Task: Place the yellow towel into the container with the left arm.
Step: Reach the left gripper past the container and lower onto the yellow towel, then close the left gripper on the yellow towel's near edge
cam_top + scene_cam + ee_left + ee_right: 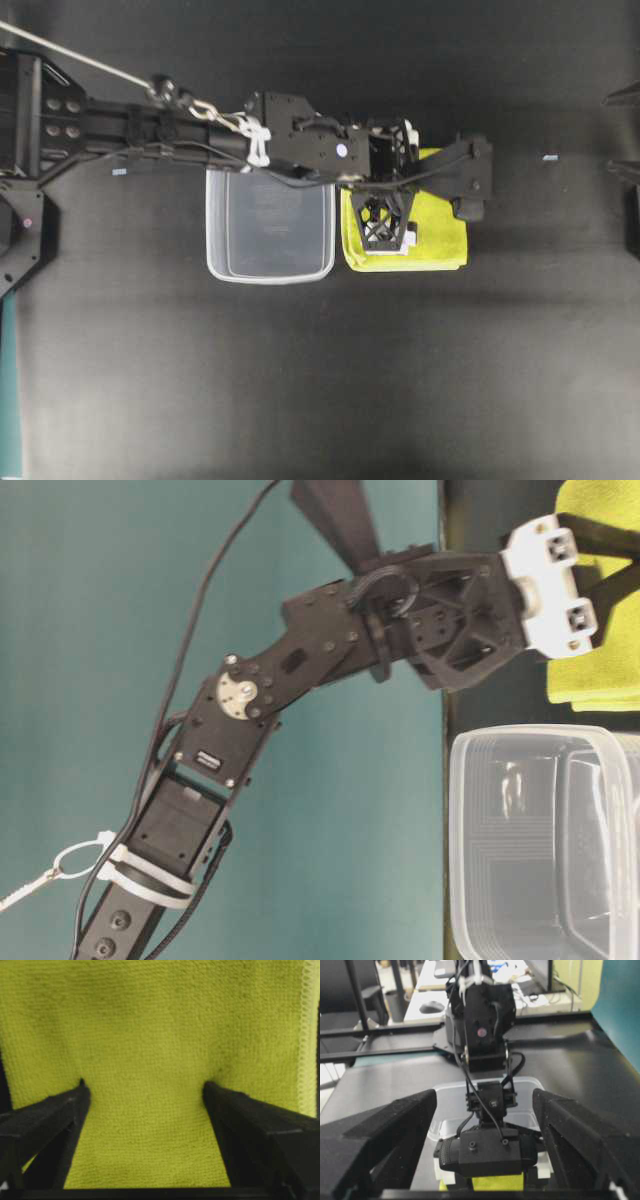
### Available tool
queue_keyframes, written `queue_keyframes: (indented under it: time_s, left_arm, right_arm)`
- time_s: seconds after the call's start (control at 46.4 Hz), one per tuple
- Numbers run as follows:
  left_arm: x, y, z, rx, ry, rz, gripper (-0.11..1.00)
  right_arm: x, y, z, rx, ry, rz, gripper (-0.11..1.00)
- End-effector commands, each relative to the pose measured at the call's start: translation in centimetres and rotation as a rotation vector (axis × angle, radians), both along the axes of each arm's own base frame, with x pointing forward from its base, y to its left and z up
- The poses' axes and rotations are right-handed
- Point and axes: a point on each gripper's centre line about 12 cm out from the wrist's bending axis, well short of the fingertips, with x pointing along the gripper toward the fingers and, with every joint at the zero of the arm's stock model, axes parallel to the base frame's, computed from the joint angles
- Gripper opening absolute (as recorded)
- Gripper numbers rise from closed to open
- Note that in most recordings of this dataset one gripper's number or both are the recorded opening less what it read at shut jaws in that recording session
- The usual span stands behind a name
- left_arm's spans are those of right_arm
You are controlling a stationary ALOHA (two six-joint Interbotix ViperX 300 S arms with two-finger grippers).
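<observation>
The yellow towel [435, 235] lies flat on the black table just right of the container [270, 225], a clear empty tub. My left gripper [385, 200] angles down onto the towel. In the left wrist view the towel [150, 1025] fills the frame. The left gripper [145, 1085] is open, its jaws wide apart, and both fingertips [80, 1091] press into the cloth, dimpling it. My right gripper [610, 132] is open and empty at the far right edge. In its wrist view [485, 1105] it faces the left arm's wrist, with the tub [525, 1085] behind and a strip of towel [497, 1182] below.
The left arm [150, 130] stretches from the left edge across the tub's far rim. In the table-level view the tub [545, 840] is at the lower right, the towel [600, 680] above it. A teal wall stands behind.
</observation>
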Motion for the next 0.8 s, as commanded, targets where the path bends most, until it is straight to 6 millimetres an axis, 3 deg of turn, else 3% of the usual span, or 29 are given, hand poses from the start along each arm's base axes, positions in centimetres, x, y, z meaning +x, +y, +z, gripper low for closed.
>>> queue_keyframes:
  time_s: [0.0,0.108,0.194,0.345,0.452,0.603,0.776]
  left_arm:
    - [0.4,-1.1,-0.3,0.004,-0.018,-0.026,0.9]
    - [0.6,-2.0,-0.2,0.006,-0.04,-0.047,0.87]
    - [0.6,-2.6,-0.3,0.006,-0.046,-0.058,0.75]
    - [0.7,-3.3,0.2,0.011,-0.053,-0.081,0.34]
    - [0.8,-3.2,2.4,0.013,-0.087,-0.08,0.08]
    - [1.0,-2.8,6.8,0.015,-0.167,-0.071,0.06]
    - [-0.5,-3.2,13.7,0.017,-0.242,-0.076,0.06]
  right_arm:
    - [0.1,0.0,0.4,0.002,-0.011,-0.001,0.75]
    - [0.0,0.0,0.5,0.004,-0.011,-0.003,0.75]
    - [-0.1,0.0,0.6,0.002,-0.012,-0.001,0.75]
    - [-0.2,0.0,0.6,0.002,-0.014,-0.001,0.75]
    - [-0.2,0.0,0.7,0.001,-0.015,-0.001,0.75]
    - [-0.2,0.0,0.7,0.002,-0.017,-0.001,0.75]
    - [-0.3,0.0,0.9,0.002,-0.023,-0.003,0.75]
